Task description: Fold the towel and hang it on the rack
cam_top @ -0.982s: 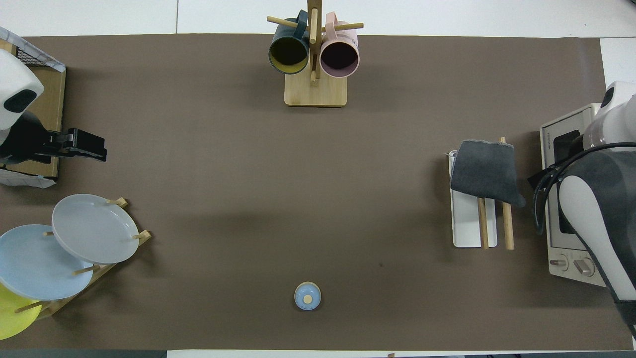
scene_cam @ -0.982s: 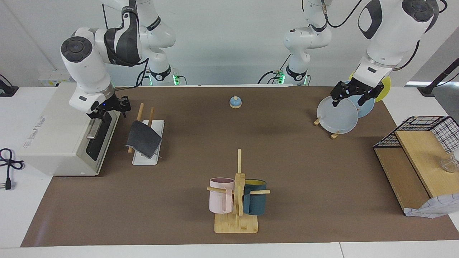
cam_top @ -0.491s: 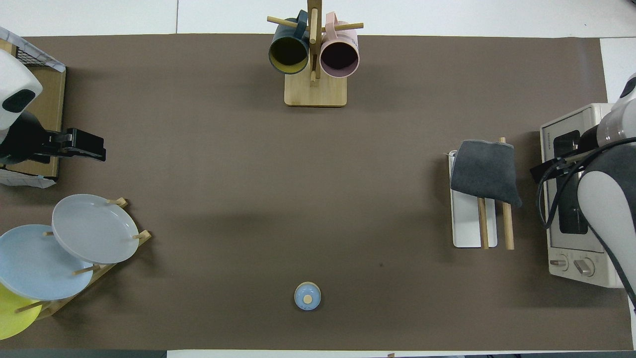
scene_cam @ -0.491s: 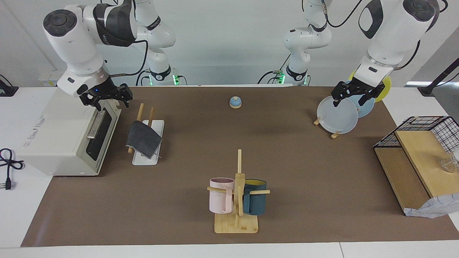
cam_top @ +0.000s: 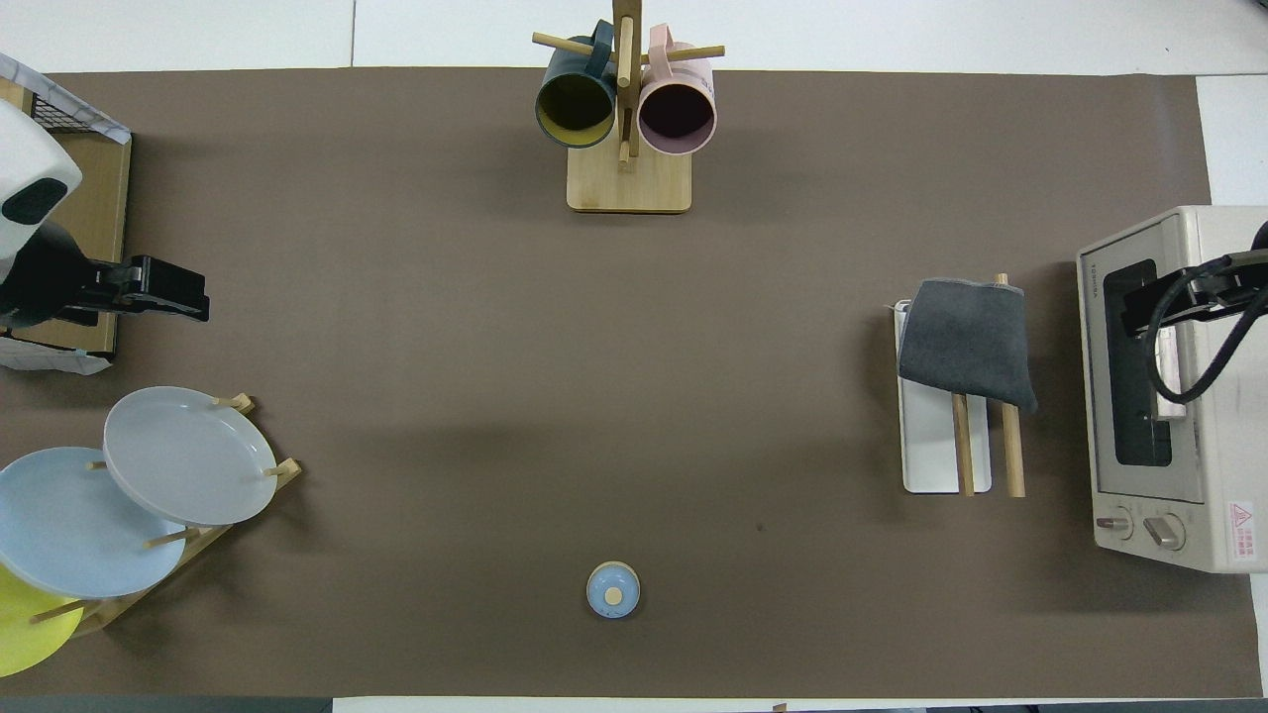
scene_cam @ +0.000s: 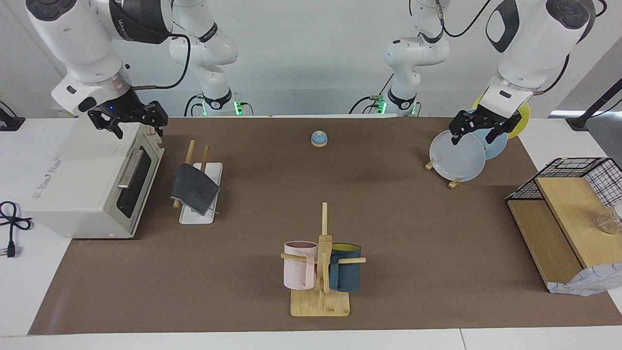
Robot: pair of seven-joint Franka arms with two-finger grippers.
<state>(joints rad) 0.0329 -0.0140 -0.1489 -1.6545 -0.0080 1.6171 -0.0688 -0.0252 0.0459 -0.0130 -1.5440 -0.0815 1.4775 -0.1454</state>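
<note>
Towel [scene_cam: 193, 189], folded, draped over rack [scene_cam: 212, 170], looks light, limp, best pinched at an edge; right gripper [scene_cam: 130, 122] and left gripper [scene_cam: 478, 129] hang apart-fingered, empty.

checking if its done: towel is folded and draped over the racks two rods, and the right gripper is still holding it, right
Not quite. The towel is folded and draped over the rack's two rods, but the right gripper is not holding it: the facing view shows it open, raised over the toaster oven, apart from the towel.
</note>
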